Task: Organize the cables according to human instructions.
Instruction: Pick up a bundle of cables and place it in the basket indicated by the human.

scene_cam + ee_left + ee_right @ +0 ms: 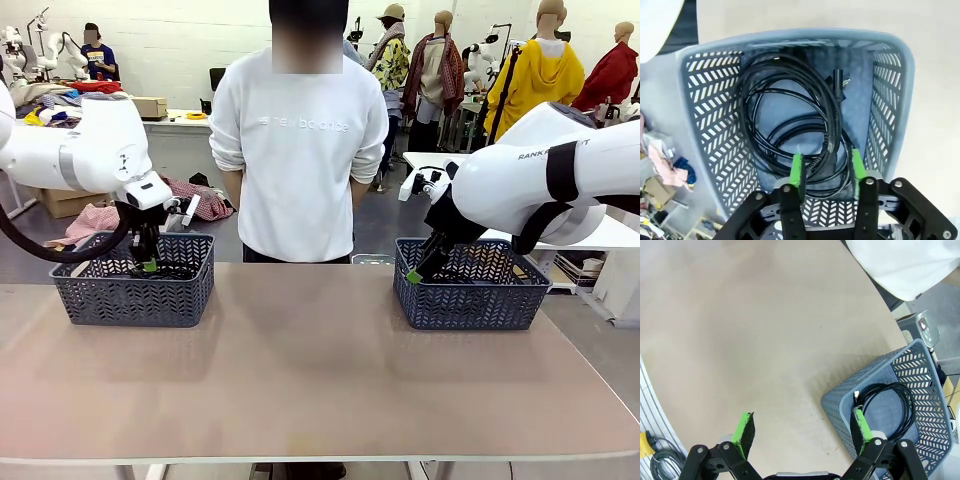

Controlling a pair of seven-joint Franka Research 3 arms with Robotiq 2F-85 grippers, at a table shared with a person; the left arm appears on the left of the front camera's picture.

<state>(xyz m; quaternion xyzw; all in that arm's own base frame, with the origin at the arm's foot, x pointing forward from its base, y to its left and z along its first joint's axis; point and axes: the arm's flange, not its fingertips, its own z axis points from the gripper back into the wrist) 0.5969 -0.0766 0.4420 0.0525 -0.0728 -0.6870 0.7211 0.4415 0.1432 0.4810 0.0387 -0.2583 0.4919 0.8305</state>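
Frontally, the left gripper (148, 262) dips into the left basket (133, 297) and the right gripper (420, 270) hangs at the right basket (470, 300); then the left wrist view shows parted pads (796, 169) straddling coiled cables (790, 125), while the right wrist view shows wide-spread jaws holding nothing above a coil (887, 402) at lower right.

Thin black coiled cables (790, 120) lying in the grey basket (715, 130) just beyond the left pincer's (827, 167) green pads, another coil (887, 402) in the basket (925, 390) beside the right pincer (802, 427)

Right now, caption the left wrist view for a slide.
Left gripper open over coiled cables in the basket.
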